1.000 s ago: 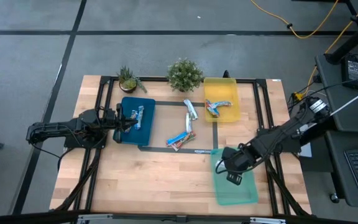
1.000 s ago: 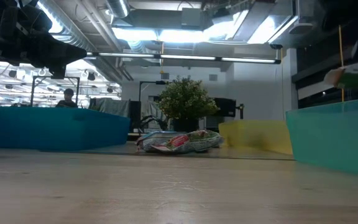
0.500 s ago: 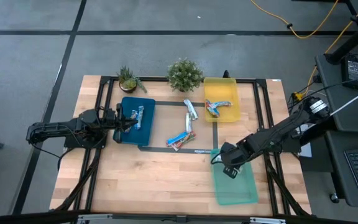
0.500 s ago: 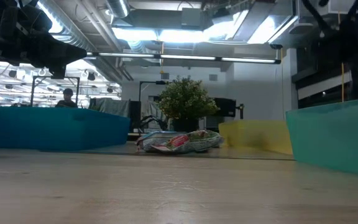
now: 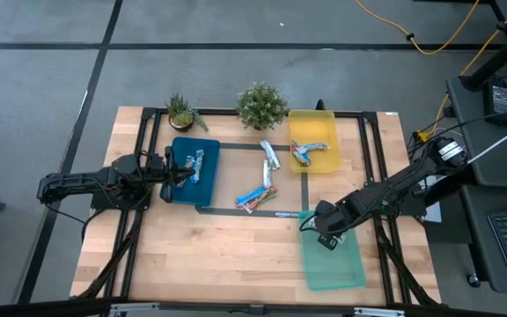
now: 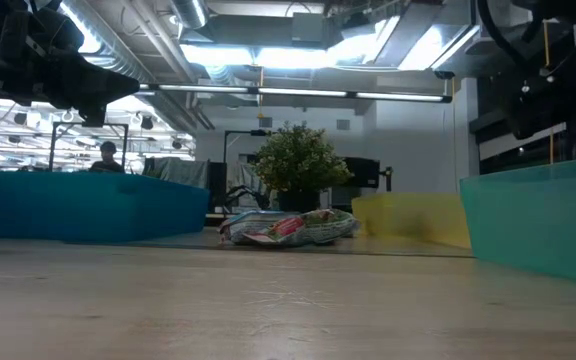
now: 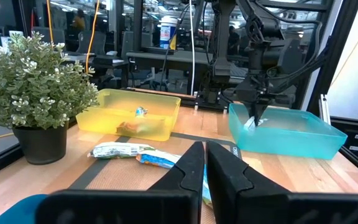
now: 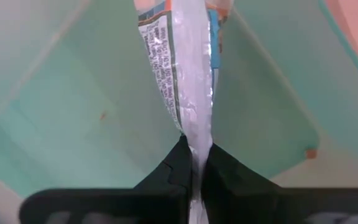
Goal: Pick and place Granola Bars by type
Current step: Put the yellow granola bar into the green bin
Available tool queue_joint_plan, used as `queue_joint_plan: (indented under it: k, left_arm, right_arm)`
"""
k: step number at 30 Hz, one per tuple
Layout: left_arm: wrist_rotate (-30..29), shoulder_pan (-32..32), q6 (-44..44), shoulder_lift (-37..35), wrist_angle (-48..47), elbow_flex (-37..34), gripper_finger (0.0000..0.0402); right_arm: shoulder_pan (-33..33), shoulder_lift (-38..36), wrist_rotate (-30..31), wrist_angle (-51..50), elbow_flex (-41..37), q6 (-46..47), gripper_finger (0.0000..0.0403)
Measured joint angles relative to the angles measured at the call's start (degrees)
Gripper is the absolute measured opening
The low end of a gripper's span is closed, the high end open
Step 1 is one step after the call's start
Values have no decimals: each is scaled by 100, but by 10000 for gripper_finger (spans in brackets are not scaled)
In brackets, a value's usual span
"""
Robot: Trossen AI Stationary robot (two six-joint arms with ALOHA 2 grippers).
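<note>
I see R gripper [image 8: 196,163] pinching a granola bar [image 8: 182,68] over green tray [image 8: 55,118], bar's far end cropped; L gripper [image 7: 205,163] clenched, empty.

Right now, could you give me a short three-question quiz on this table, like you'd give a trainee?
1. True or false: the right gripper is shut on a silvery foil-wrapped granola bar over the flat green plastic tray.
2. Which tray lies beside the left gripper? A) flat blue plastic tray B) flat yellow plastic tray C) green tray
3. Fill in: the loose granola bars on the wooden table lie between the blue tray and the ____ tray.

Key: 1 true; 2 A; 3 yellow.
</note>
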Motion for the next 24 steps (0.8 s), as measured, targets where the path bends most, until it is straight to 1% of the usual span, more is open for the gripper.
queue_joint_plan:
  k: [2,5,12,15,19,24]
  left_arm:
    - [-2,0,0,-1,0,2,13]
    - [-1,-1,0,-1,0,0,12]
    - [0,1,0,-1,0,0,9]
    - [-1,0,0,0,0,1,12]
    - [0,0,0,1,0,0,12]
    - [-2,-1,0,1,0,2,8]
  right_arm:
    - [0,0,6,4,0,0,31]
    - [0,0,8,6,18,-1,51]
    - [0,0,-111,-71,348,-110,128]
    - [0,0,-142,-432,692,-114,149]
    - [-4,0,-5,-1106,1293,-326,160]
    - [-71,0,497,-2070,2174,-687,161]
